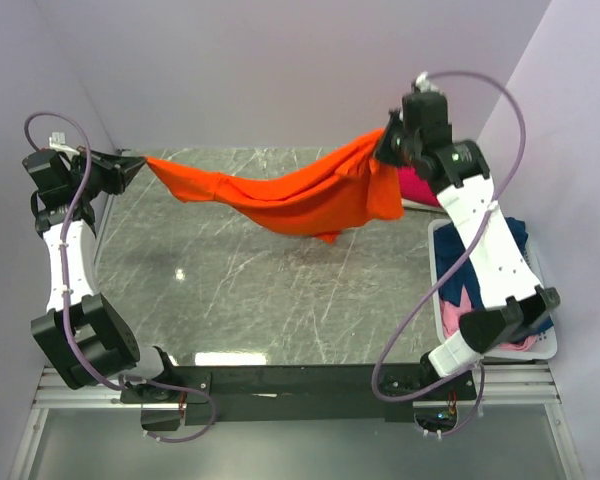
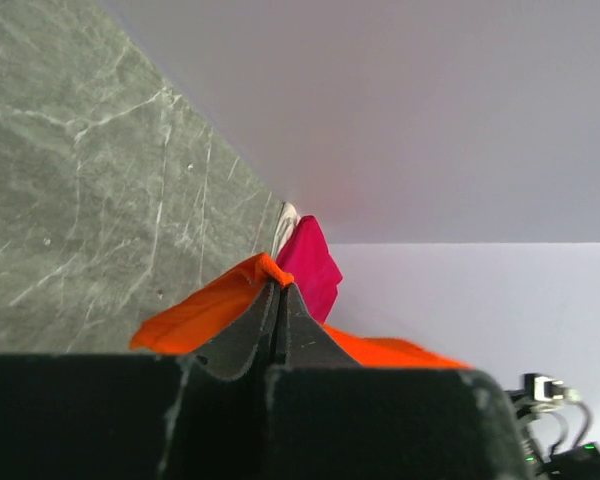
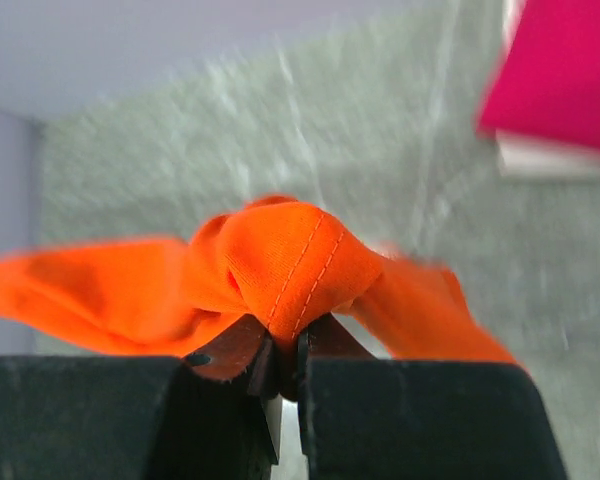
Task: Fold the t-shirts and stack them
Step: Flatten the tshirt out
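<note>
An orange t-shirt (image 1: 290,195) hangs stretched in the air above the back of the table, between both arms. My left gripper (image 1: 138,168) is shut on its left end at the far left; the pinched orange edge (image 2: 270,270) pokes out past the closed fingertips. My right gripper (image 1: 385,145) is shut on the right end, a stitched orange hem (image 3: 295,265) bunched in its jaws. A magenta-pink t-shirt (image 1: 417,188) lies at the back right, seen also in the left wrist view (image 2: 315,265) and the right wrist view (image 3: 565,75). Navy (image 1: 520,240) and pale pink (image 1: 450,315) t-shirts lie in the basket.
A white plastic basket (image 1: 435,250) stands at the right edge under the right arm. Lilac walls close in the table (image 1: 240,290) at the back and on both sides. The orange shirt's shadow falls on the grey marbled surface.
</note>
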